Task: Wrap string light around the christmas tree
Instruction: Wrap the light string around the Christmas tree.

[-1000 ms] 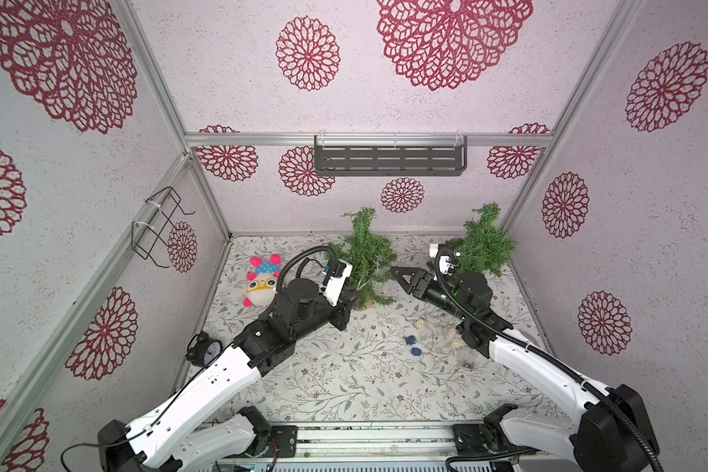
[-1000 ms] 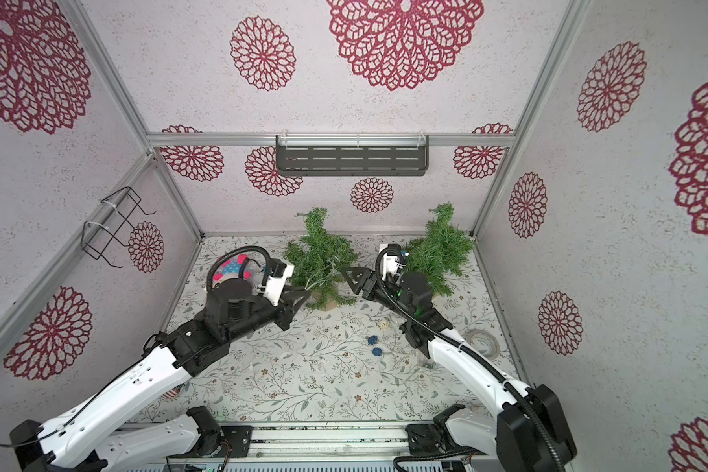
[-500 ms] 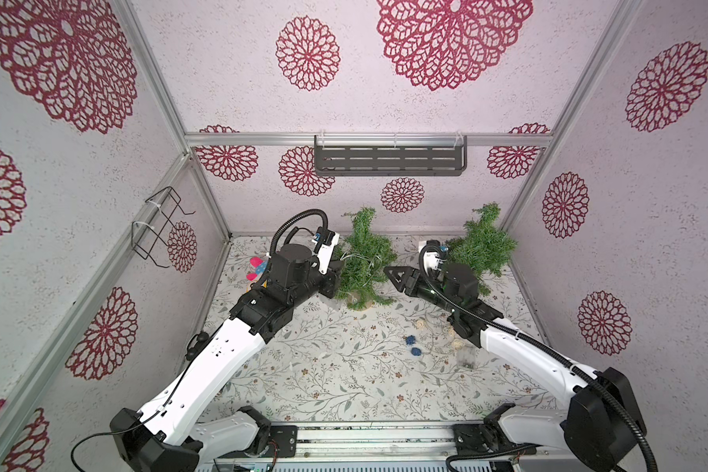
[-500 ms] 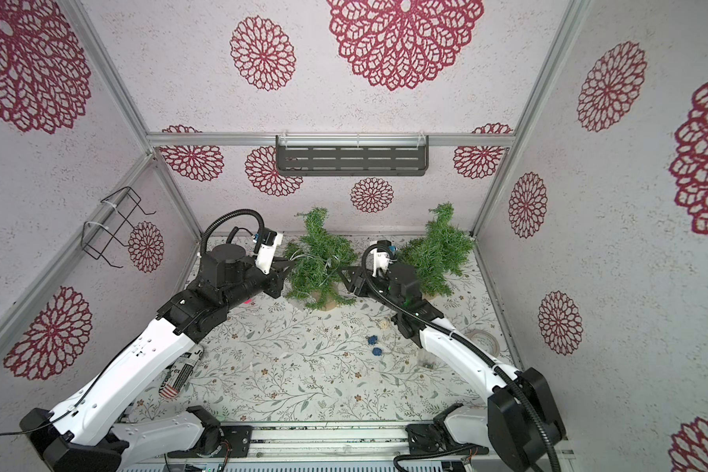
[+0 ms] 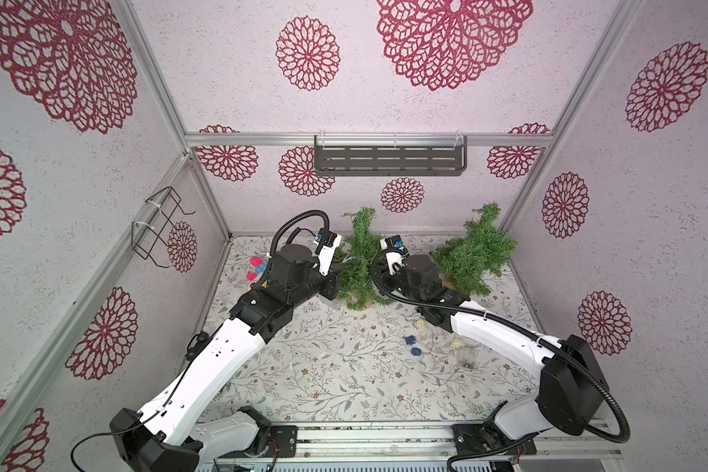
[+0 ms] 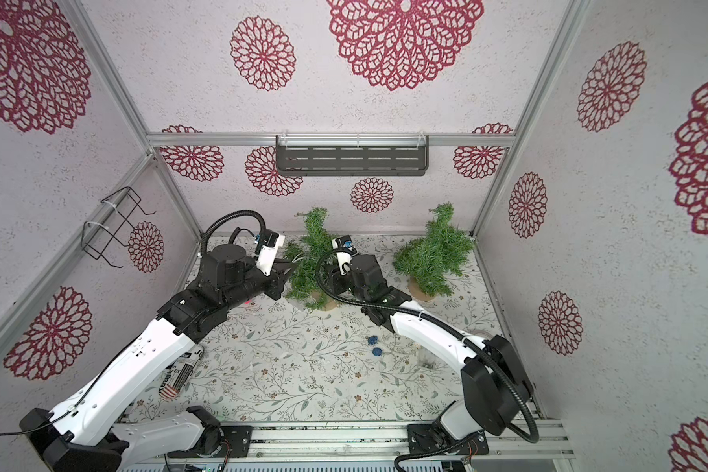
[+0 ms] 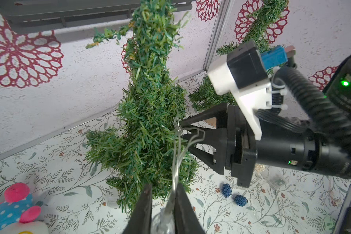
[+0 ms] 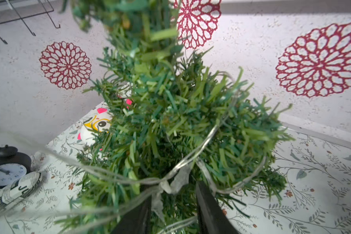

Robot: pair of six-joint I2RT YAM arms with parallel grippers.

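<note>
Right pincer (image 8: 173, 190) tips buried in tree (image 8: 170, 113); string light (image 8: 200, 144) blurred.

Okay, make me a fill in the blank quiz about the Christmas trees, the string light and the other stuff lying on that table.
1. The left tool grips the string light, which runs on to the right tool at the Christmas tree; the table holds ___ other tree.
2. Two small ___ balls lie on the table.
3. The plush toy lies on the ___ tool's side of the first tree.

Missing words: one; blue; left.
</note>
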